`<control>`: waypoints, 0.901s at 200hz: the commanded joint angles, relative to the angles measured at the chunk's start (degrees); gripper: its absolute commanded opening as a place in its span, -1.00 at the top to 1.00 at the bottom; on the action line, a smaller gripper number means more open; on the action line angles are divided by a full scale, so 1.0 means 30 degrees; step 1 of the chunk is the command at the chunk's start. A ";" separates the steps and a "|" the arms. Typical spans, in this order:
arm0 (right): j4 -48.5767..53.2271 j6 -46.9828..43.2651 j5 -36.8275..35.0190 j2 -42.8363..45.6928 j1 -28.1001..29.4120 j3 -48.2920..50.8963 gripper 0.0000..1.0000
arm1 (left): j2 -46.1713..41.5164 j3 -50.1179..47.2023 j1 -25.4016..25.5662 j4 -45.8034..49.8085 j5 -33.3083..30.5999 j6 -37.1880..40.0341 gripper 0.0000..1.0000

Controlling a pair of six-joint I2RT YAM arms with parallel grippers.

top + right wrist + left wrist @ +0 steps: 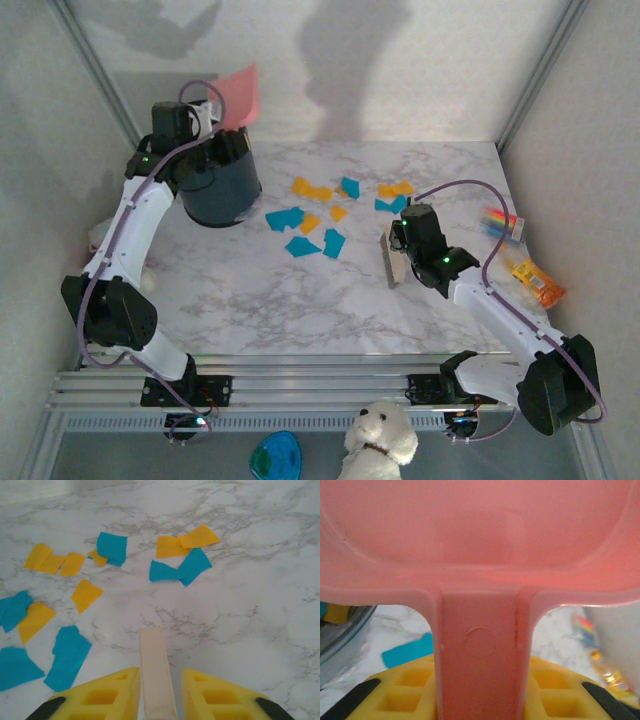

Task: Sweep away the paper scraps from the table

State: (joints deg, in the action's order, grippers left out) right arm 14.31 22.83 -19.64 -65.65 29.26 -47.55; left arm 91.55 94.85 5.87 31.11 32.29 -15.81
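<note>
Right gripper (402, 243) is clamped on a pale wooden tool (156, 665), likely a brush, held well above the table (300, 300) right of centre. Most paper scraps (285, 218) lie to its left and a little farther out, in a band running left to right, with the closest ones just beyond the tool. The right arm is therefore nearer, and a sweep would have to travel leftward. Left gripper (205, 118) grips the pink dustpan (240, 95) by its handle, high at the far left above a dark bin (218, 185), well apart from the scraps.
</note>
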 commanded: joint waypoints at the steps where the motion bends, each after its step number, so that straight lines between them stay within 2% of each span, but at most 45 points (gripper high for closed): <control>1: -0.1257 0.0453 0.0940 0.0215 -0.0123 -0.0050 1.00 | -0.1235 0.0291 0.0711 0.1984 -0.2643 0.3321 1.00; 29: -0.1676 0.0359 0.2033 -0.0246 -0.0147 -0.0418 1.00 | -0.1828 -0.1070 0.1473 0.1854 -0.4879 0.4172 1.00; 75: -0.2168 0.0565 0.3213 -0.1003 -0.0143 -0.1177 1.00 | -0.3090 -0.3628 0.2574 0.0584 -0.6338 0.5178 1.00; 103: -0.2901 0.1167 0.3985 -0.1718 -0.0157 -0.1718 1.00 | -0.4216 -0.5304 0.3387 -0.0719 -0.6482 0.5617 1.00; 141: -0.4471 0.2450 0.5807 -0.3287 -0.0162 -0.2680 1.00 | -0.5275 -0.7008 0.3463 -0.2336 -0.7696 0.5447 1.00; 180: -0.6634 0.4047 0.7720 -0.5592 -0.0144 -0.3884 1.00 | -0.5147 -0.7666 0.3459 -0.2635 -0.7796 0.5616 1.00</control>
State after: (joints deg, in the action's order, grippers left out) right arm 1.78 30.44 -1.67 -78.91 29.10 -55.29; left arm 76.64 73.08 16.29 25.96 10.63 -0.10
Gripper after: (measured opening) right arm 0.258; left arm 0.272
